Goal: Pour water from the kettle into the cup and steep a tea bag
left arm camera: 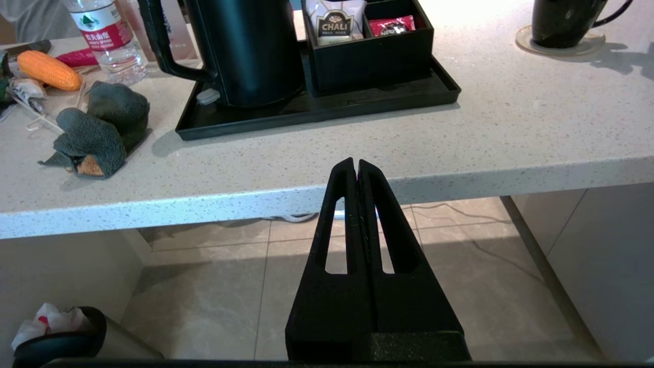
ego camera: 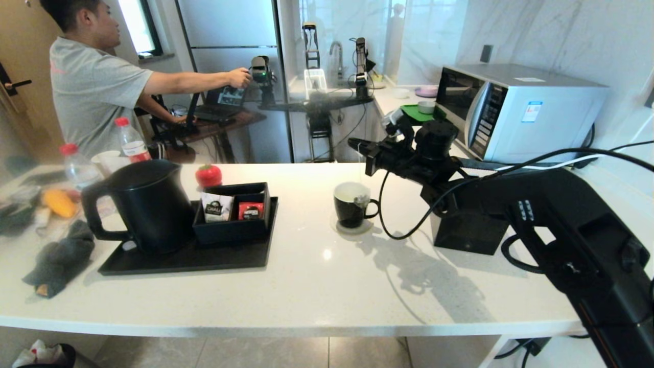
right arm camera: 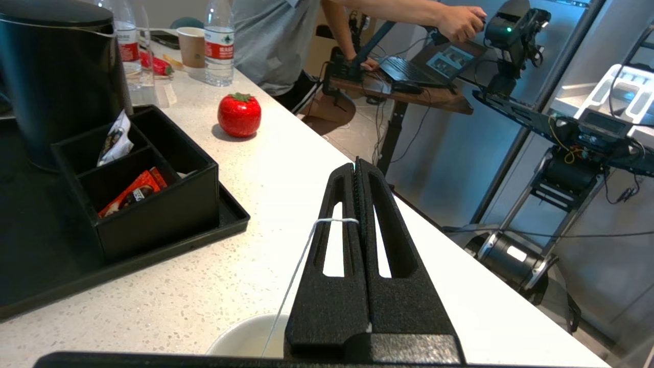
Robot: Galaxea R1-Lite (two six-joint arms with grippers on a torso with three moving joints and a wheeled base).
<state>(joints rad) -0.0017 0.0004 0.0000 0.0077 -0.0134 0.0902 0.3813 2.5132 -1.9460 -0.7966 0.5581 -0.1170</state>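
The matte black kettle [ego camera: 138, 204] stands on the left of a black tray [ego camera: 204, 261], lid on and handle to the left. The black cup [ego camera: 351, 205], white inside, sits on a round coaster mid-counter. My right gripper [ego camera: 358, 146] hovers just above it, shut [right arm camera: 357, 163] on the tea bag's thin white string [right arm camera: 327, 221]. The string runs down to the cup's near rim. The pouch itself is visible there. My left gripper [left arm camera: 356, 163] is shut on nothing, low in front of the counter's front edge.
A black divided box [ego camera: 232, 225] on the tray holds a white sachet [ego camera: 217, 208] and a red sachet [ego camera: 250, 210]. Behind it is a red tomato-shaped object [ego camera: 208, 175]. Bottles, a grey cloth [ego camera: 61, 258], a microwave [ego camera: 516, 110] and a black block [ego camera: 470, 232] are also on the counter.
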